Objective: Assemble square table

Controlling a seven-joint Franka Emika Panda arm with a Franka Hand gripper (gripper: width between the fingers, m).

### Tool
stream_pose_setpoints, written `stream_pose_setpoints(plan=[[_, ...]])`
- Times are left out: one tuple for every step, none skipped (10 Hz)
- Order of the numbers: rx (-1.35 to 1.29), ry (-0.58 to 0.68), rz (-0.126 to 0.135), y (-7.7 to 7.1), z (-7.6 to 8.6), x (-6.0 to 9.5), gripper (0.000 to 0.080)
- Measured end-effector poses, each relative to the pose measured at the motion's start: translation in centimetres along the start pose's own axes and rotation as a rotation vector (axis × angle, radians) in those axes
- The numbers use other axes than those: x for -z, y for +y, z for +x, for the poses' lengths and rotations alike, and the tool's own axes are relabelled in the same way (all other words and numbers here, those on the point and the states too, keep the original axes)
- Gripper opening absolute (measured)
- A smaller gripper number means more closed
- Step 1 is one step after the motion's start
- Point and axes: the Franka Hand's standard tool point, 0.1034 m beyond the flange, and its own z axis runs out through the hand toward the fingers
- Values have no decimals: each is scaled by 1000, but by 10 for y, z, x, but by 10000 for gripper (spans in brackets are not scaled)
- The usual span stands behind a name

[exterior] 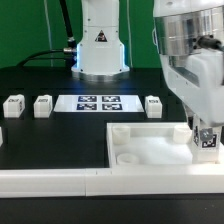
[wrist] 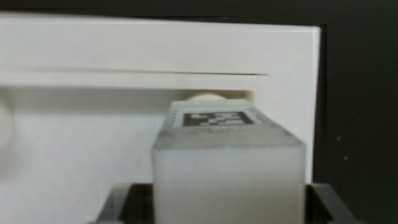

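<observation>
Gripper [exterior: 207, 138]: clamped on one leg [exterior: 207, 146], held upright with its tag facing out, at the slab's [exterior: 140, 150] 4 o'clock corner. Whether the leg touches the slab cannot be told.
Step, judged: seating this leg in a corner socket. The next move calls for letting go of the leg.
Slab: white, square, raised rims, at 5 o'clock in the exterior view.
Loose legs [exterior: 43, 104]: three, at 10 to 12 o'clock of the slab.
Marker board [exterior: 100, 102]: 11 o'clock.
Wall [exterior: 60, 182]: 7 o'clock.
</observation>
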Motion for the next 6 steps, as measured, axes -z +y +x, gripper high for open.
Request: stream_pose_setpoints(plan=[[-79, 1, 0, 0, -2, 0, 290], [-95, 1, -1, 0, -3, 0, 290], [-77, 2, -1, 0, -2, 0, 377], [11, 8, -8, 1, -3, 0, 377], [212, 27, -30, 1, -5, 1, 540], [349, 25, -31, 1, -6, 1, 616]])
